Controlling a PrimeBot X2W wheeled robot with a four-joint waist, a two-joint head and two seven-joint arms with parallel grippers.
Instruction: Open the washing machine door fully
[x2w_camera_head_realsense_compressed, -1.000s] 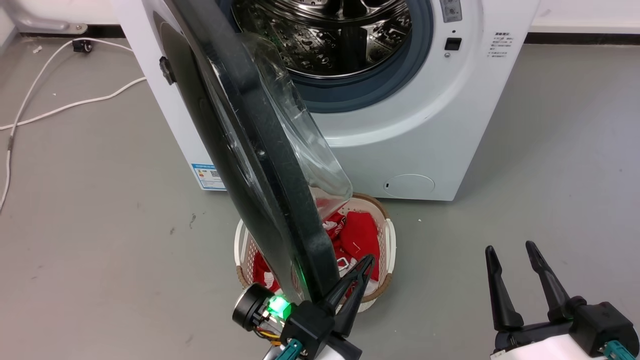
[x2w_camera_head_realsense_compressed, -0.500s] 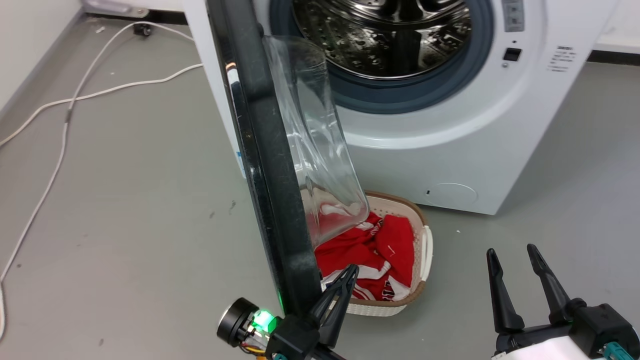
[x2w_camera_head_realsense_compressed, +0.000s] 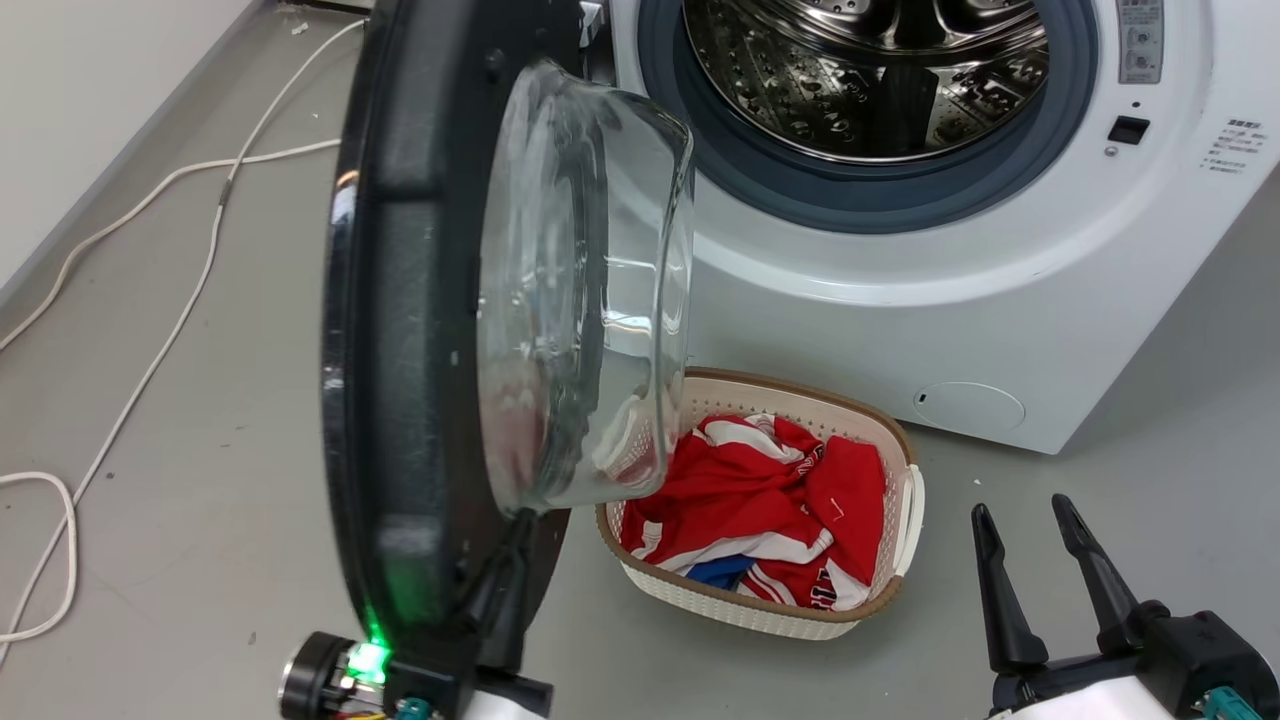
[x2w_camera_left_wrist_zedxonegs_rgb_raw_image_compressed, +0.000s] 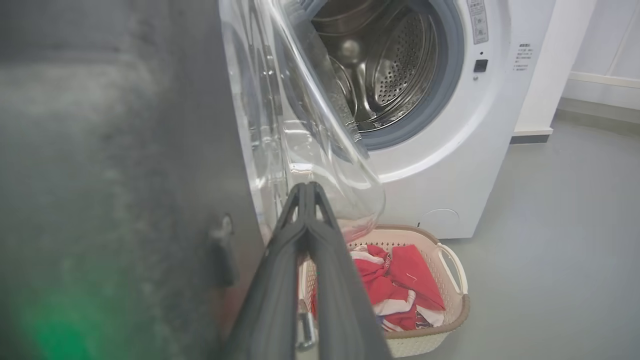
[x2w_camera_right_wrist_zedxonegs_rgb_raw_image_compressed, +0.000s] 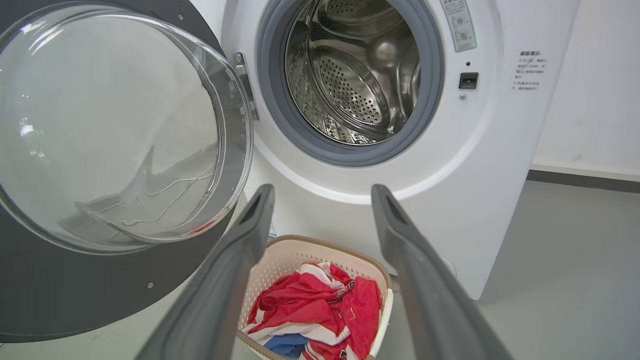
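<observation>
- The large round glossy black washing machine door (x2w_camera_head_realsense_compressed: 400, 330), with its bulging clear glass bowl, has swung wider than a second ago. Then it showed edge-on across the drum mouth; now it stands left of the opening, inner face turned towards the robot. The head camera has shifted too.
- The left gripper (x2w_camera_head_realsense_compressed: 520, 525) has followed the door, jaws clenched on nothing and laid against the inner face just below the bowl.
- The right gripper (x2w_camera_head_realsense_compressed: 1020, 508) stays low at the right, jaws released and empty, well apart from the door.
- Judged from the angle, the door is past halfway but not yet fully open, so more outward pushing looks needed.
- Counted: one white front-loading washing machine (x2w_camera_head_realsense_compressed: 900, 290), one door, one steel drum (x2w_camera_head_realsense_compressed: 870, 70), and one cream plastic laundry basket (x2w_camera_head_realsense_compressed: 912, 500) on the floor.
- The basket holds one heap of red-and-white clothing (x2w_camera_head_realsense_compressed: 760, 490); the pieces cannot be told apart. Two grippers.
</observation>
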